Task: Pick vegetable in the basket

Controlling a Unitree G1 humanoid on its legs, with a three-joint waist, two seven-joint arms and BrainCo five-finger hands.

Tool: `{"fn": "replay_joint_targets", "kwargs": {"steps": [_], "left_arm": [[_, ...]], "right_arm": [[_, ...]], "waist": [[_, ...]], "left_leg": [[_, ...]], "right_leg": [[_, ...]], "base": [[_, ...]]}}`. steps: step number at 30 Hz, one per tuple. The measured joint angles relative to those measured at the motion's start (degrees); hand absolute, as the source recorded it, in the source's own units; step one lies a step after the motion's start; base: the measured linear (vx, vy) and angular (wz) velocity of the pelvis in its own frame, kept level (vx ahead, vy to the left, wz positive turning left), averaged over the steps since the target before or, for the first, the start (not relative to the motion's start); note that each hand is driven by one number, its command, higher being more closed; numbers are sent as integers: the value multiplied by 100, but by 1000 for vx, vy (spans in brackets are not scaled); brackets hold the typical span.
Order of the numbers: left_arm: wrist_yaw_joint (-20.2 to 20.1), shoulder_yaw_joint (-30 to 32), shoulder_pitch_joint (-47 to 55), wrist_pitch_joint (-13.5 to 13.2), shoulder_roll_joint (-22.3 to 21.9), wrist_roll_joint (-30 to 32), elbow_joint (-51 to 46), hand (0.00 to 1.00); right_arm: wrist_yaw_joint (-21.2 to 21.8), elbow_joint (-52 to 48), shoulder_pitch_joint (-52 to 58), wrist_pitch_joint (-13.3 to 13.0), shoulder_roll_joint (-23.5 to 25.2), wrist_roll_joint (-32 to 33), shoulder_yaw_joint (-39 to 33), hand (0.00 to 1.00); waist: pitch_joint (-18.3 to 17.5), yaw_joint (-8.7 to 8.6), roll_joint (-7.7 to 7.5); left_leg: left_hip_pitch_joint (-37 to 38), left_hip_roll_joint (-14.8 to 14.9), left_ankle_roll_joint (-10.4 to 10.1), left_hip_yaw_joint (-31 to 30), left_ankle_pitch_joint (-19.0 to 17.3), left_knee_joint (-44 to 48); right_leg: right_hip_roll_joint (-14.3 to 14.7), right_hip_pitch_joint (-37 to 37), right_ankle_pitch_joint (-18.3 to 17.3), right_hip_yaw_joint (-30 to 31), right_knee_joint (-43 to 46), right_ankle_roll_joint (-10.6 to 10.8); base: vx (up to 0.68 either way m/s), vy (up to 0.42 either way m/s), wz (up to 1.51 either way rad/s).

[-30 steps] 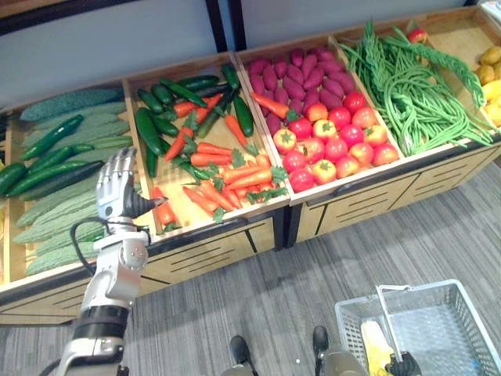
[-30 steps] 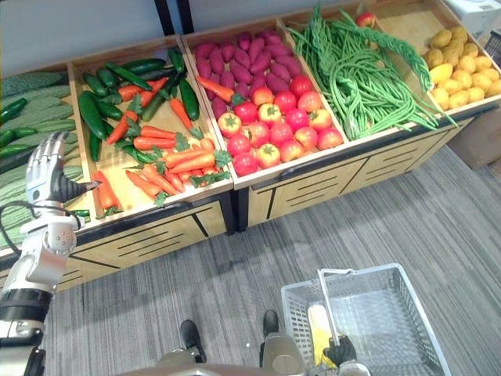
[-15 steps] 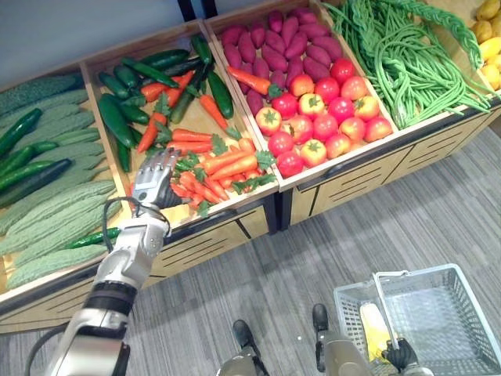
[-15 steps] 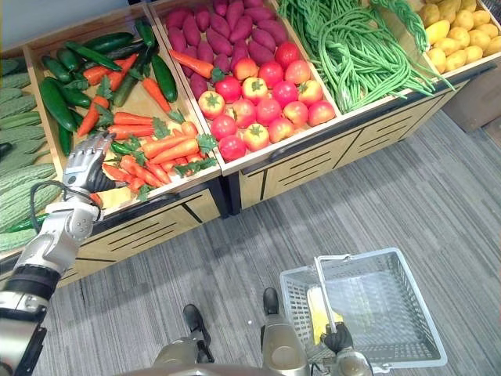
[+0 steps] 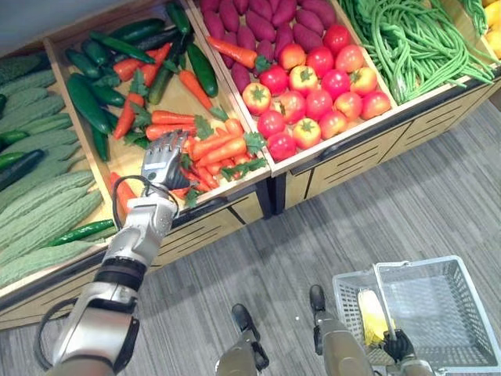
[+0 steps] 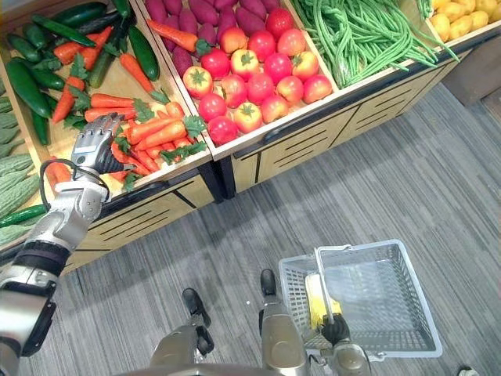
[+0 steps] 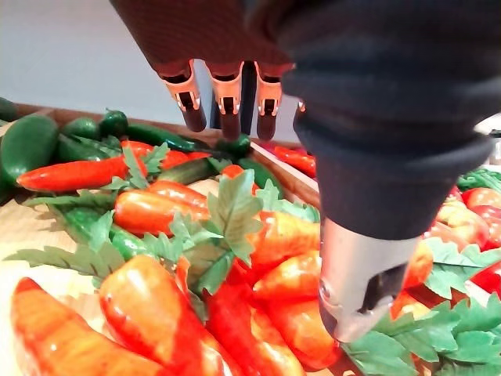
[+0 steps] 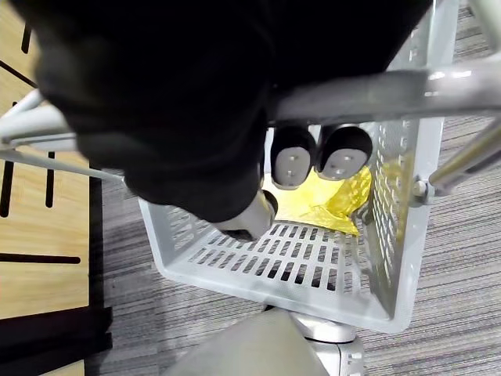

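The left hand (image 5: 164,160) hovers with fingers straight and slightly apart over the carrots (image 5: 223,149), while the right hand (image 5: 401,345), mostly cut off, curls round the handle (image 8: 376,90) of the grey basket (image 5: 438,309), whose wall half hides a yellow plastic packet (image 5: 373,313)

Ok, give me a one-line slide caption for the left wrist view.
Left hand, fingers straight, poised over the heap of leafy-topped carrots, none grasped yet.

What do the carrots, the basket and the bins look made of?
Carrots: probably plastic, with glossy orange skin and stiff, fabric-like leaves. Basket: pale grey moulded plastic with slotted walls; its handle looks like metal. Bins: light wood or wood-look board, matt, with dark slots in the front.
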Motion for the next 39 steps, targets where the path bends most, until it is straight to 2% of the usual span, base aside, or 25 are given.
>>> {"fn": "replay_joint_targets", "kwargs": {"steps": [14,18,19,25,39], "left_arm": [[18,-40,-744,173,-201,-19,580,0],[19,-31,-814,345,-207,-42,745,0],[19,-21,-871,358,-206,-42,818,100],[131,162,-1141,516,-217,-44,979,100],[102,270,-1253,526,-667,-43,1367,100]], "right_arm": [[-25,-375,-43,-30,49,175,67,100],[-48,-451,-33,-29,84,178,84,100],[-77,-470,-34,-29,78,178,100,100],[-112,-676,-14,-27,86,186,237,100],[-128,-750,142,-30,86,236,253,100]], "waist": [[238,-3,-153],[276,-10,-176],[276,-1,-177],[327,2,-266],[321,8,-282]], "left_leg": [[-271,18,7,140,8,1],[-300,41,4,155,9,1],[-322,45,4,165,9,0],[-391,74,-11,292,20,0],[-407,85,3,359,31,-1]], "right_leg": [[16,-338,67,143,5,-7],[29,-375,75,157,5,-16],[33,-402,75,163,5,-17],[60,-510,135,248,-1,-17],[28,-443,303,312,-222,28]], "base": [[22,-5,-4],[26,-8,-2],[0,0,0],[14,-10,-6],[1,-1,0]]}}
